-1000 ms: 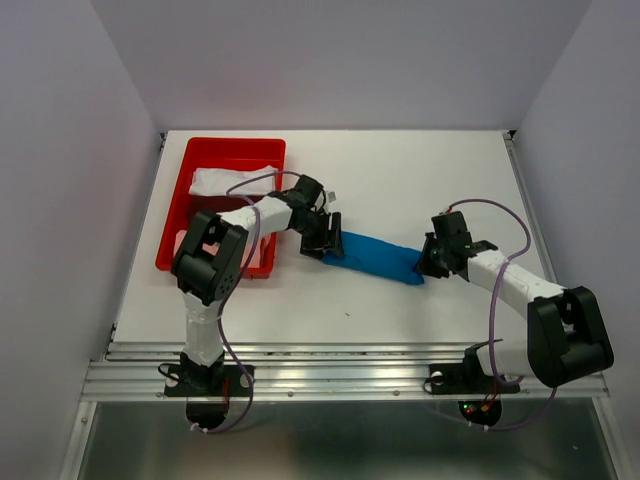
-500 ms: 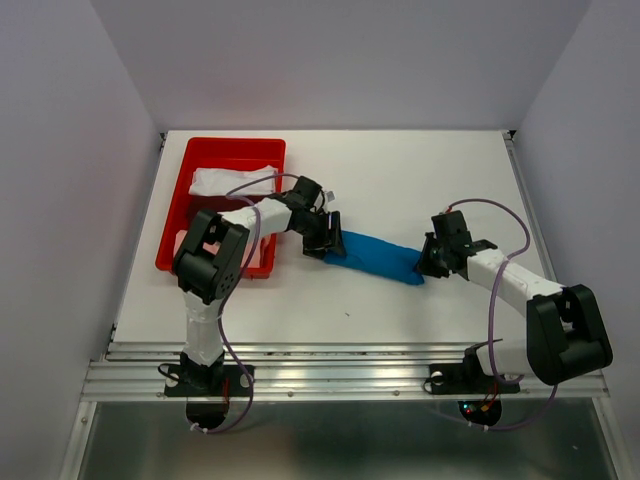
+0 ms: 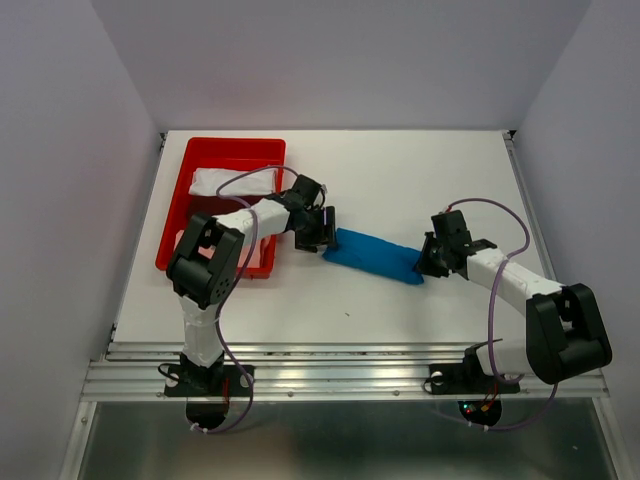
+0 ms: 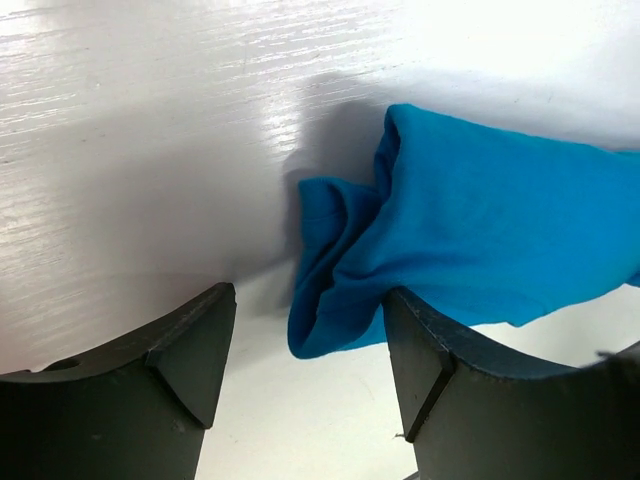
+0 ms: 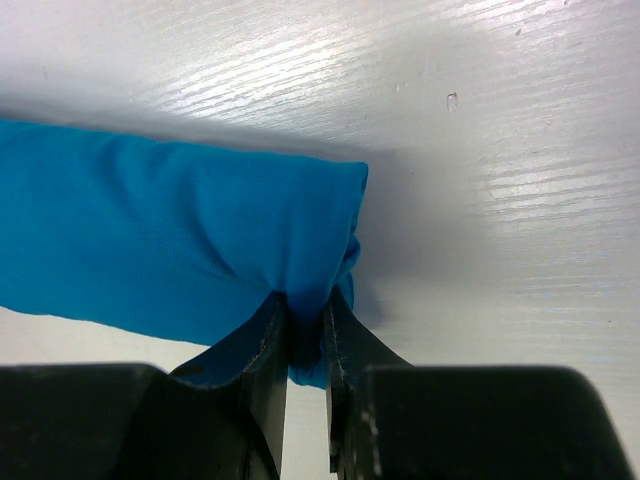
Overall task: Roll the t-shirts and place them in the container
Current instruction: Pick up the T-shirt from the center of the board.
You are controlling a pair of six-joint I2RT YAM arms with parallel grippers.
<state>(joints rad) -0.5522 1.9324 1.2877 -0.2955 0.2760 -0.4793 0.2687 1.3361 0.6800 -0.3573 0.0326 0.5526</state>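
Backed off slightly toward the red tray [image 3: 235,142] over the last second: left end effector [image 4: 310,360], spread wide astride the tray-side end of the blue t-shirt [image 3: 375,257], gripping nothing. At the end farthest from the tray, right end effector [image 5: 305,340] unmoved, pinching a fold of cloth. Rolling seemingly finished, bundle lying on the worktop [image 3: 400,180] near the tray. Next, probably: closing the left end effector on the tray-side end, the right one keeping its hold.
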